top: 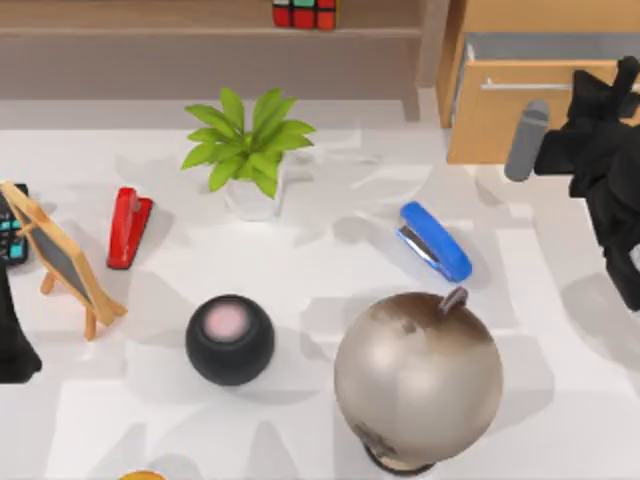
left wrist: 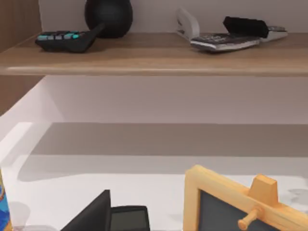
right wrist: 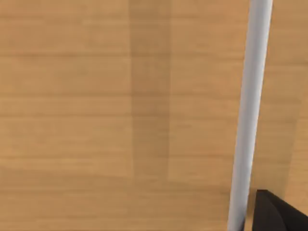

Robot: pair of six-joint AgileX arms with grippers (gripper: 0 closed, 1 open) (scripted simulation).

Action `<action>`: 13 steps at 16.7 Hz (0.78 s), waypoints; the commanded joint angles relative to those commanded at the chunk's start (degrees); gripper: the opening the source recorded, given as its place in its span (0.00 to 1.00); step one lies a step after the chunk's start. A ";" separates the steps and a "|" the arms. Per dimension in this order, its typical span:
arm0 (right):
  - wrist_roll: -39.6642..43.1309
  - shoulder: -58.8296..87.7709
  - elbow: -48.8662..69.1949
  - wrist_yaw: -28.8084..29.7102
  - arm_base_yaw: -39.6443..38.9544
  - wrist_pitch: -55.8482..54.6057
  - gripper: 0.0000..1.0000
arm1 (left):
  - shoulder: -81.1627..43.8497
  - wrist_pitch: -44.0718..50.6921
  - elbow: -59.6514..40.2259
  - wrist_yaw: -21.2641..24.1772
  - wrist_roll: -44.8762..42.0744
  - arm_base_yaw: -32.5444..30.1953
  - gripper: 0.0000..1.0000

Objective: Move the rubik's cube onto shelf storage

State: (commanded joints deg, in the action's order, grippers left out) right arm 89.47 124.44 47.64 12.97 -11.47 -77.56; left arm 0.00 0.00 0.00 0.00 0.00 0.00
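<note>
The rubik's cube (top: 304,13) sits on the shelf storage (top: 200,32) at the back of the table, left of the wooden upright (top: 432,45), with no gripper touching it.

The right arm (top: 600,150) stands at the table's right edge in front of the drawer cabinet (top: 520,110). Its wrist view looks closely onto the cabinet's wood front and the metal bar handle (right wrist: 250,110). Whether that gripper is released or clenched cannot be told.

The left arm (top: 15,340) is parked at the table's left edge beside the small easel chalkboard (top: 65,260). Its grip state likewise cannot be told.

On the white tabletop (top: 330,280) stand:
- a potted plant (top: 250,150)
- a red stapler (top: 128,227)
- a blue stapler (top: 435,241)
- a black speaker ball (top: 229,339)
- a globe (top: 418,378)
</note>
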 joint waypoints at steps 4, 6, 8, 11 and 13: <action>0.01 2.46 5.49 -0.62 0.65 3.02 0.00 | 0.00 0.00 0.00 0.00 0.00 0.00 1.00; 0.02 4.30 9.60 -1.08 1.13 5.28 0.00 | 0.00 0.00 0.00 0.00 0.00 0.00 1.00; 0.04 6.01 13.40 -1.51 1.58 7.36 0.00 | 0.00 0.00 0.00 0.00 0.00 0.00 1.00; 0.05 7.40 16.52 -1.86 1.95 9.09 0.00 | 0.00 0.00 0.00 0.00 0.00 0.00 1.00; 0.05 7.43 16.58 -1.87 1.96 9.12 0.00 | 0.00 0.00 0.00 0.00 0.00 0.00 1.00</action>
State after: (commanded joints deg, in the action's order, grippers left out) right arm 89.52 131.87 64.22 11.10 -9.51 -68.44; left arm 0.00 0.00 0.00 0.00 0.00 0.00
